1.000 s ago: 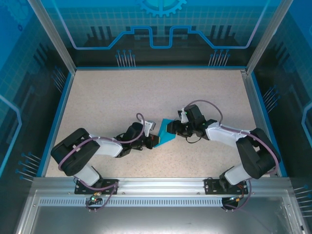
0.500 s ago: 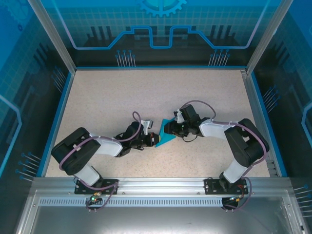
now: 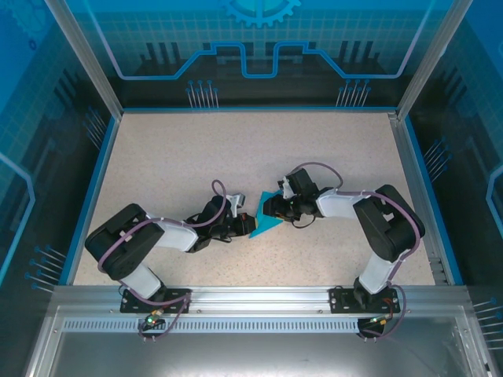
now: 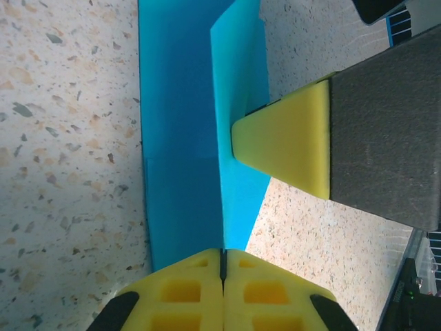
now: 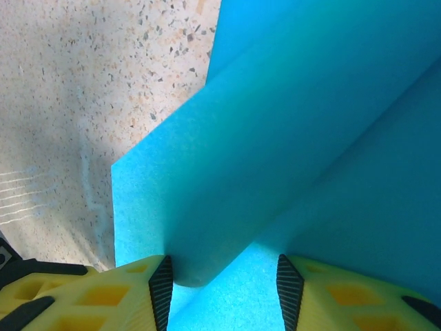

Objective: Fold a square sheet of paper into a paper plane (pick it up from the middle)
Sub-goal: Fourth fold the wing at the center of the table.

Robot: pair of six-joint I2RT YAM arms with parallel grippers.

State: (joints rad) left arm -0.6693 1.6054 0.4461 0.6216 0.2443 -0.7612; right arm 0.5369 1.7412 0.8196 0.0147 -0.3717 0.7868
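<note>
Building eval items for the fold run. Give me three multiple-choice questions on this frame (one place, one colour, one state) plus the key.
1. Where is the sheet of paper?
A) at the far left corner
B) between the left end effector and the right end effector
C) on the metal rail

2. What colour is the sheet?
A) white
B) red
C) cyan-blue

3. What is the left end effector doing?
A) shut on the sheet's edge
B) wide open above the sheet
C) shut, well away from the sheet

Key:
1 B: the top view shows it between both arm tips.
2 C: it is bright cyan in every view.
3 A: the left wrist view shows its fingers together on the sheet's edge.
</note>
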